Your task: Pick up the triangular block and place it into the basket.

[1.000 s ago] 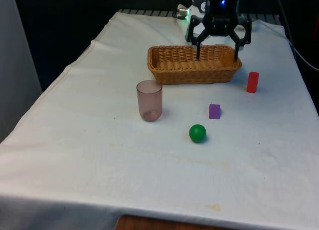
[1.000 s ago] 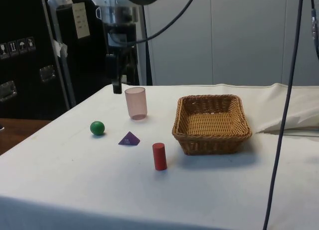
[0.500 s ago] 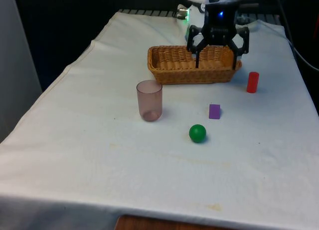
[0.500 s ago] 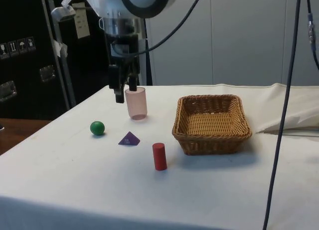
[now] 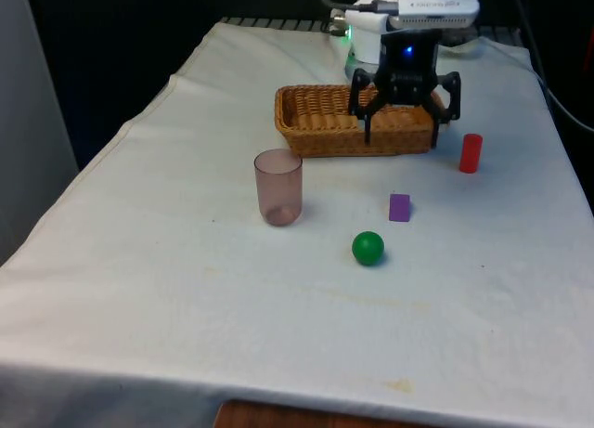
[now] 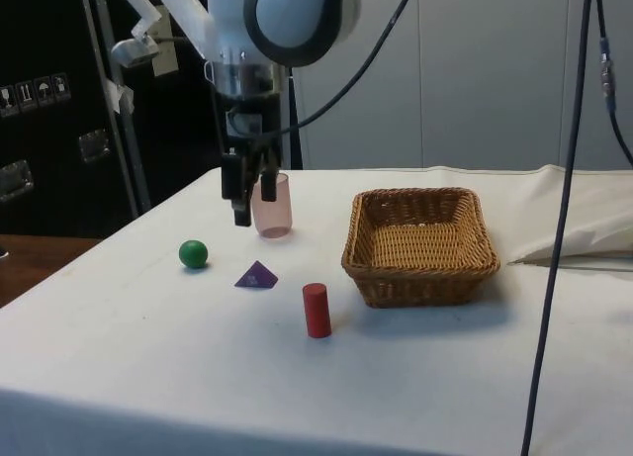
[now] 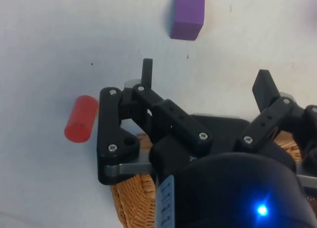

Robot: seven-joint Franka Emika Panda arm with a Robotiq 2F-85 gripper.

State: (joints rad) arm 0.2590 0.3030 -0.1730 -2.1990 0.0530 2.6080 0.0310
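The triangular block [image 5: 399,207] is purple and lies on the white cloth between the green ball [image 5: 368,248] and the red cylinder [image 5: 471,153]. From the side it shows as a small purple wedge [image 6: 256,275]. The woven basket [image 5: 316,122] stands behind it with nothing inside. My gripper [image 5: 405,131] hangs open and holds nothing, in the air just in front of the basket's near wall. In the side view the gripper [image 6: 253,207] is above and beyond the block. In the wrist view the block [image 7: 188,13] lies ahead of the spread fingertips [image 7: 147,69].
A translucent pink cup [image 5: 278,187] stands upright towards the front view's left of the block. The red cylinder [image 6: 316,310] stands upright near the basket [image 6: 420,243]. The green ball [image 6: 193,253] rests close to the block. A black cable [image 6: 554,278] hangs at the side view's right.
The gripper has come almost straight down, staying open. No object has moved.
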